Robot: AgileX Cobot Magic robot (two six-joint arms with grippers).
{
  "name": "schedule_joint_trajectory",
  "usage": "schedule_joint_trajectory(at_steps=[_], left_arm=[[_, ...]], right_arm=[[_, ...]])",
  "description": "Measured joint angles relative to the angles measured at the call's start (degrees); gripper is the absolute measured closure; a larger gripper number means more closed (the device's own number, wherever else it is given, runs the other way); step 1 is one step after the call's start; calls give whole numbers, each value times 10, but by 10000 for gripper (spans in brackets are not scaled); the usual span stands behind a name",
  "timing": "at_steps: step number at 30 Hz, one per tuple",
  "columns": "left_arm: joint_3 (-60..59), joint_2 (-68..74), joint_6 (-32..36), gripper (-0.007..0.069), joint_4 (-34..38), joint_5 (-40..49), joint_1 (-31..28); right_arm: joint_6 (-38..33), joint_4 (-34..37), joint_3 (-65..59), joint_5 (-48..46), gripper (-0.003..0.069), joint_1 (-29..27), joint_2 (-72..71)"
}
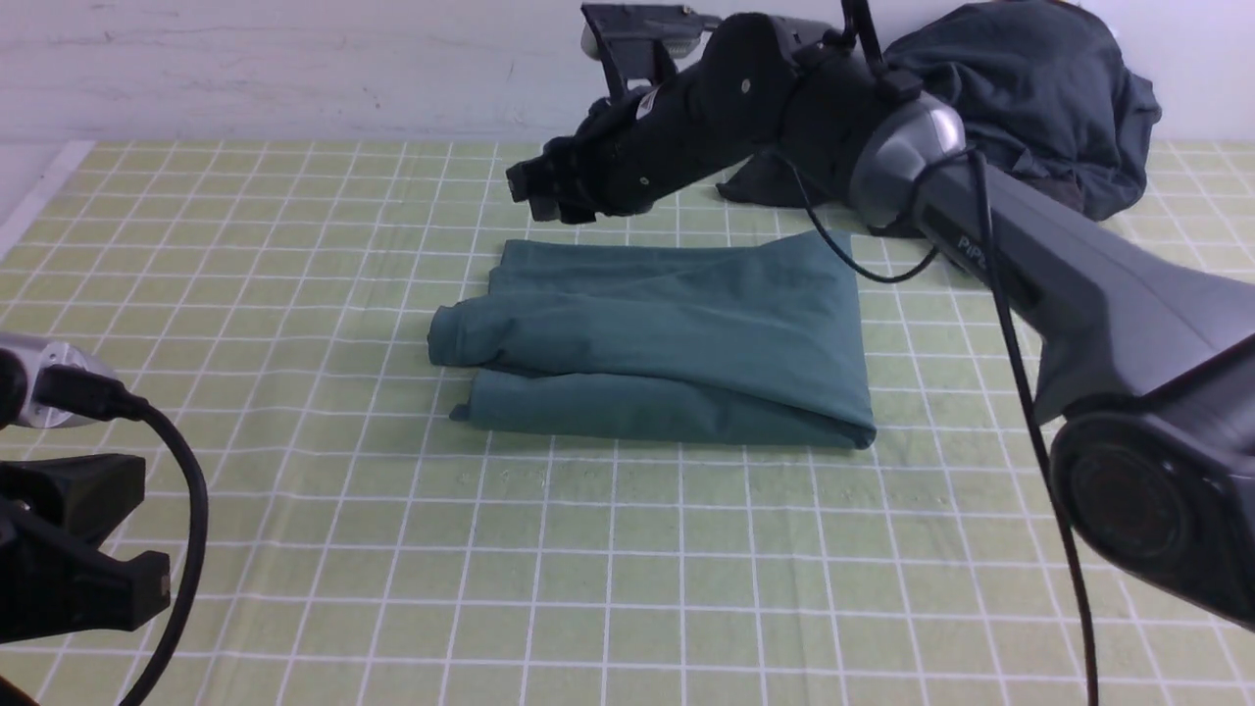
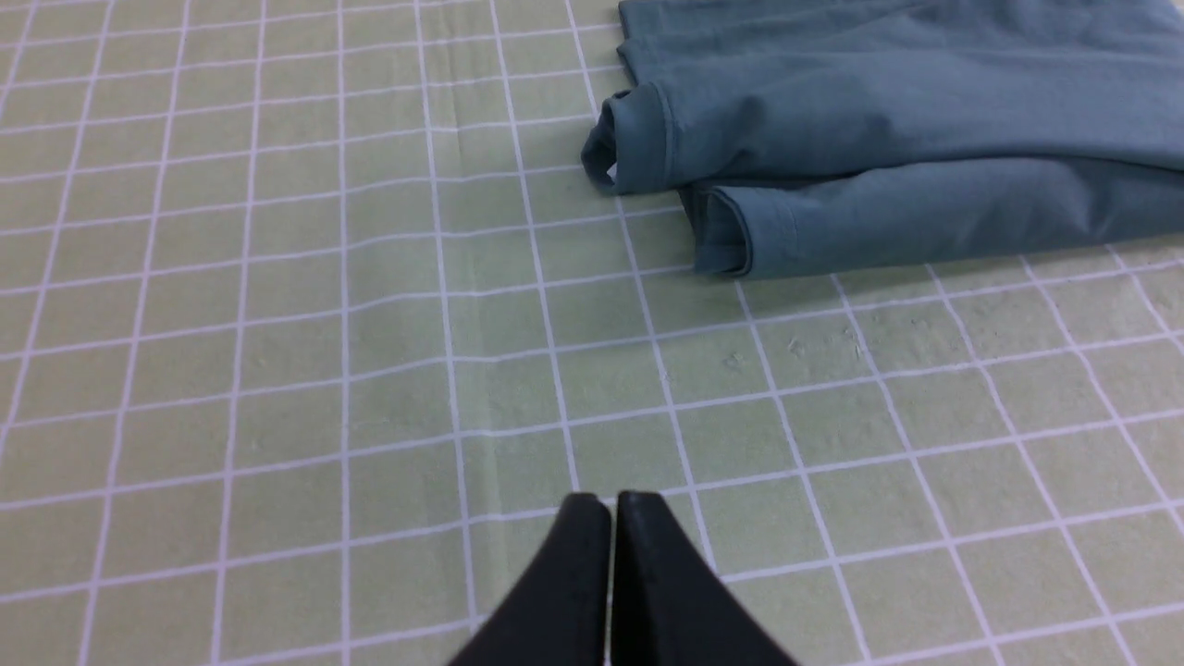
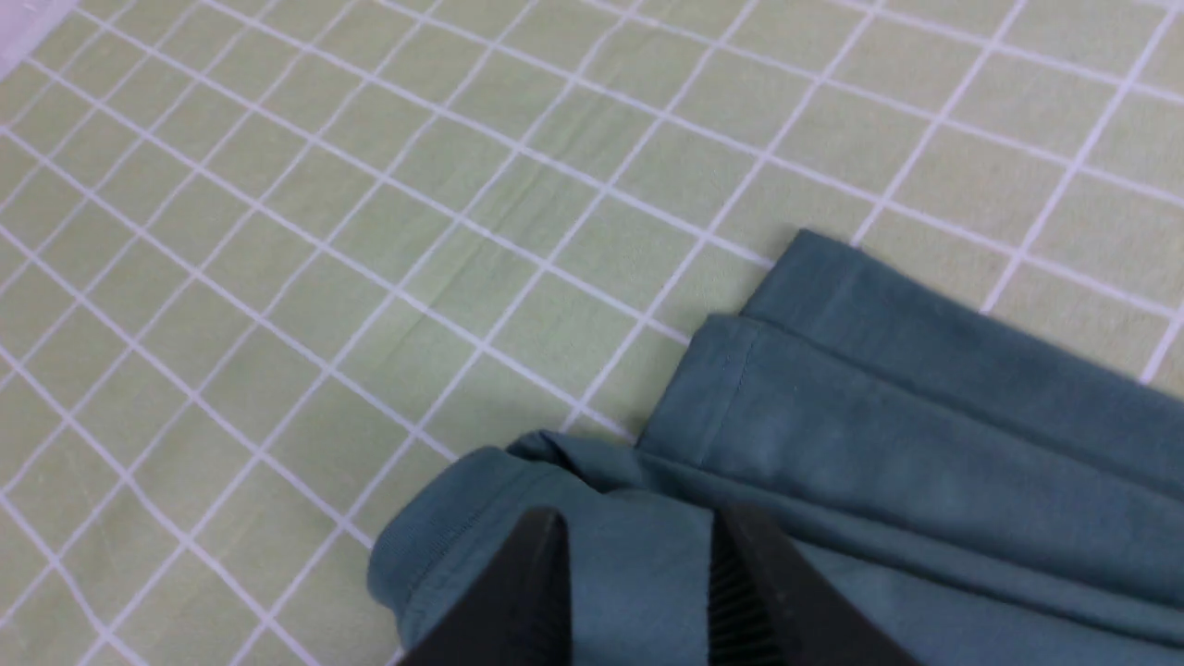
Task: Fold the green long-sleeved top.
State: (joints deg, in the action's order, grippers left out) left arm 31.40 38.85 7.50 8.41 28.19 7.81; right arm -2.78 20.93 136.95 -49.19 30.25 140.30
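The green long-sleeved top lies folded into a compact rectangle in the middle of the checked cloth, with a ribbed cuff sticking out on its left side. My right gripper hovers over the top's far left corner, jaws apart with nothing between them. In the right wrist view, the gripper shows only the top lying below it. My left gripper is shut and empty over bare cloth, well short of the top. The left arm sits at the near left.
A pile of dark charcoal garments lies at the far right against the wall. The light green checked tablecloth covers the table. The right arm reaches across the far right side above the cloth.
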Motion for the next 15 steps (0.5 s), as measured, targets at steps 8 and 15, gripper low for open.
schedule_joint_trajectory(at_steps=[8, 15], left_arm=[[0, 0, 0, 627, 0, -2, 0], [0, -41, 25, 627, 0, 1, 0]], right_arm=[[-29, 1, -1, 18, 669, 58, 93], [-42, -109, 7, -48, 671, 72, 34]])
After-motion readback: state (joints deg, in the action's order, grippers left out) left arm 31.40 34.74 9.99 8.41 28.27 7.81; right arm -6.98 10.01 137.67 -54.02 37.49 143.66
